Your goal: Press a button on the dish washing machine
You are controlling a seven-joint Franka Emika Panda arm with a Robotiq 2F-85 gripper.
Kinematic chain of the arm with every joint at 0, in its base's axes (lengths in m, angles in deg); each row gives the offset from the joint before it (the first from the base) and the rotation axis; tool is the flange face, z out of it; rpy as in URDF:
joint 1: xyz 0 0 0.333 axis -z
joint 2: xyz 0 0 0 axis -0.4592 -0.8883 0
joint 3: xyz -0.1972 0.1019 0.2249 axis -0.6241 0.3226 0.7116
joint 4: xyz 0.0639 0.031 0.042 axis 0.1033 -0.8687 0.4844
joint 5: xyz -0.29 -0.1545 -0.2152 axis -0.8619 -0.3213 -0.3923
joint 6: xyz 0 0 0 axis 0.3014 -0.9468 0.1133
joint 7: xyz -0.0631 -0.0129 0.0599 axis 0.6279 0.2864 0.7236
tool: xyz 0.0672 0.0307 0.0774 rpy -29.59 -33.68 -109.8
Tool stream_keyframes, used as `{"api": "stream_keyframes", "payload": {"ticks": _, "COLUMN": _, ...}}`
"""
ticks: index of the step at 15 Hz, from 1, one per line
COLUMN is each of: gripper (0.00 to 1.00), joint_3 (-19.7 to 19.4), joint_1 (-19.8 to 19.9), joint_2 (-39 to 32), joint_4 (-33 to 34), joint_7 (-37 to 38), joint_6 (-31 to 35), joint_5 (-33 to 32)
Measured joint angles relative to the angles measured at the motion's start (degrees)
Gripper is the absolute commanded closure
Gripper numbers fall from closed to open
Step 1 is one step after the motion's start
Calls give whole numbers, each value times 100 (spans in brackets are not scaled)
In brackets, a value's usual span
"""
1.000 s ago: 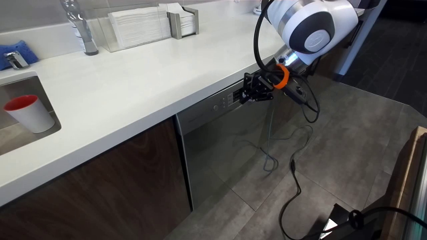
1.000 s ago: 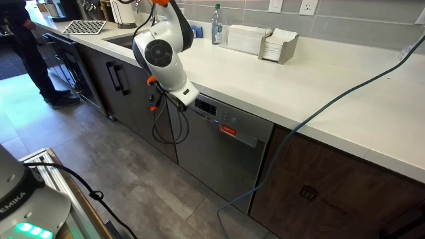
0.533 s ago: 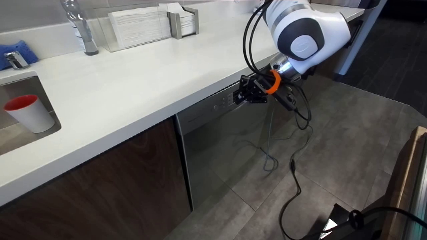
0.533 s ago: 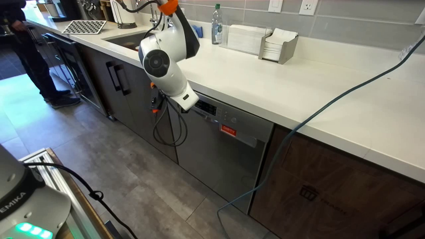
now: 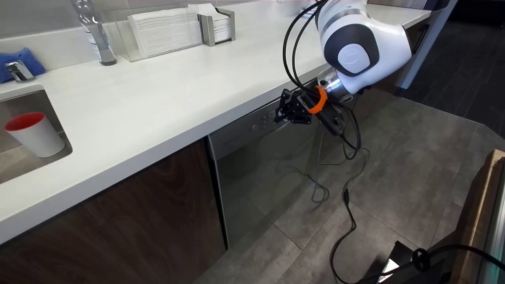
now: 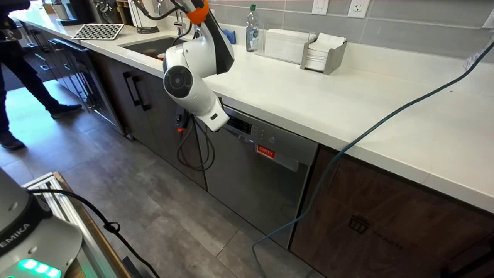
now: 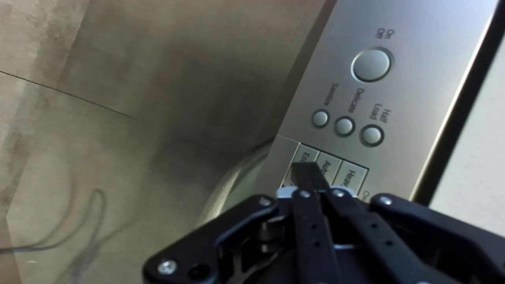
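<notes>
The dish washing machine, a grey steel front, shows in both exterior views (image 5: 256,177) (image 6: 251,181). Its black control strip (image 6: 239,124) is partly behind the arm in an exterior view; no red light shows. In the wrist view its panel has a large On/Off button (image 7: 371,65), small Sanitize (image 7: 320,118), Delicate (image 7: 344,126) and Half Load (image 7: 371,135) buttons, and Eco (image 7: 305,153), Auto (image 7: 328,161) and Heavy (image 7: 350,175) keys. My gripper (image 7: 305,167) is shut and empty, its tips over the Eco and Auto keys. I cannot tell whether they touch.
The white countertop (image 5: 177,90) overhangs the panel just above the gripper. A red DIRTY sign (image 6: 265,151) sits by the handle recess. A blue cable (image 6: 335,158) hangs before the counter. Black cables (image 6: 197,166) dangle from the wrist. A person (image 6: 23,73) stands beyond the sink.
The arm and gripper have moved along the panel toward the round buttons, leftward in an exterior view, and the gripper now covers more of the keys. The person has stepped away. The gripper has just shut.
</notes>
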Motion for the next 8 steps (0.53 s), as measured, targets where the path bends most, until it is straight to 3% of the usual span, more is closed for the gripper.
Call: {"api": "stream_keyframes", "payload": {"ticks": 8, "gripper": 100, "joint_3": -53, "joint_1": 0, "joint_2": -5, "joint_4": 4, "joint_7": -33, "joint_6": -45, "joint_5": 50}}
